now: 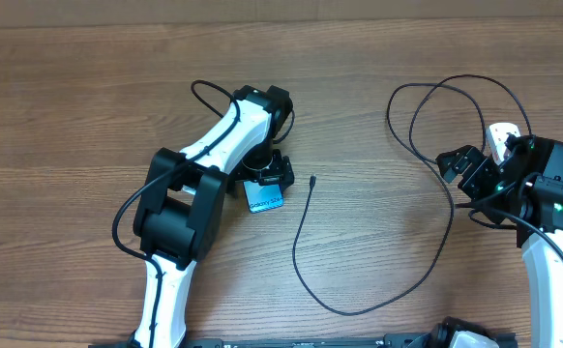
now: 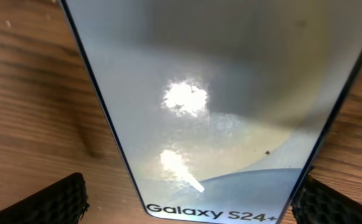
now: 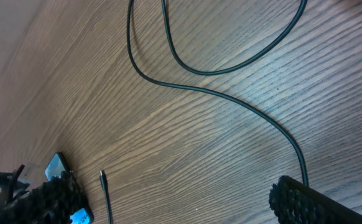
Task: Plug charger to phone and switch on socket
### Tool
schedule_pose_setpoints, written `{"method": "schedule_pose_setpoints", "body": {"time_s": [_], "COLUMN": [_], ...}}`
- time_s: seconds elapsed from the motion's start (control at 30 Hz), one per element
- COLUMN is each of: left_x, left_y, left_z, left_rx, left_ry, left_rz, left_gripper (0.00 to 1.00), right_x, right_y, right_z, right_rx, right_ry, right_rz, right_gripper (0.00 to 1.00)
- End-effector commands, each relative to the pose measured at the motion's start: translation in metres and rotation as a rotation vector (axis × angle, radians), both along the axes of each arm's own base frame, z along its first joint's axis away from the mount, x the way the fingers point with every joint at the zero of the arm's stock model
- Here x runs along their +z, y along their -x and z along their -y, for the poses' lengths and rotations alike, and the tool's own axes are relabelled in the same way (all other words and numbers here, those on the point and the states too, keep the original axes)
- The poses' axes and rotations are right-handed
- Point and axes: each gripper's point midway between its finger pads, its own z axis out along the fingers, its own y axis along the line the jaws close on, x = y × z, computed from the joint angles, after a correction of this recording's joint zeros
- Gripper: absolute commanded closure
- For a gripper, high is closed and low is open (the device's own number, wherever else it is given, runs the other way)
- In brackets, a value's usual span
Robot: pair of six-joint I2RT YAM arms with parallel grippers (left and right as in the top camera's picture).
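The phone (image 1: 265,201) lies on the table with its light blue screen up. It fills the left wrist view (image 2: 212,93), with "Galaxy S24+" at the near end. My left gripper (image 1: 266,177) is open and straddles that end, its fingers (image 2: 196,202) on either side. The charger, a thin black cable (image 1: 446,232), loops from the right, and its plug tip (image 1: 313,179) lies just right of the phone. The tip (image 3: 101,177) also shows in the right wrist view. My right gripper (image 1: 463,179) is open and empty (image 3: 187,205) above bare wood. A white piece of the socket (image 1: 500,138) shows behind the right arm.
The wooden table (image 1: 88,106) runs to a pale wall edge at the back. Cable loops (image 3: 187,65) lie on the wood in front of my right gripper. The left arm's body (image 1: 180,208) covers the table left of the phone.
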Motion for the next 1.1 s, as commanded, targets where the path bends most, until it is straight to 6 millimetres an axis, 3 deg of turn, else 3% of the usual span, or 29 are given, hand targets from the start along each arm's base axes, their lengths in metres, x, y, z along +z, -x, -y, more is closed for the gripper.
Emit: {"method": "schedule_pose_setpoints", "body": {"time_s": [0.0,0.13,0.37,0.53,0.8,1.07], "left_x": [-0.045,-0.05,-0.054,-0.055,-0.052,-0.056], "left_y": [0.009,-0.003,-0.018,-0.023,-0.017,-0.033], "left_z": [-0.038,-0.031,-0.024,-0.022,-0.033,-0.023], "left_rx": [-0.102,-0.234,-0.363,-0.367,-0.198,-0.395], "left_ry": [-0.166,-0.112,-0.064,-0.057,-0.14,-0.071], "left_rz": [-0.057,-0.023,0.023,0.044,0.041,0.082], "left_gripper": [0.04,0.11,0.09,0.09,0.1,0.11], "right_x": [0.006,0.006,0.006,0.006,0.006,0.006], "right_y": [-0.004,-0.004,-0.004,-0.004,-0.004,-0.004], "right_z": [0.003,0.003,0.003,0.003,0.003,0.003], "right_rx": [-0.005,-0.005,-0.005,-0.005,-0.005,-0.005], "right_ry": [0.01,0.01,0.01,0.01,0.01,0.01], "right_rz": [0.015,0.014,0.015,0.015,0.014,0.014], "right_gripper": [0.0,0.0,0.0,0.0,0.0,0.0]}}
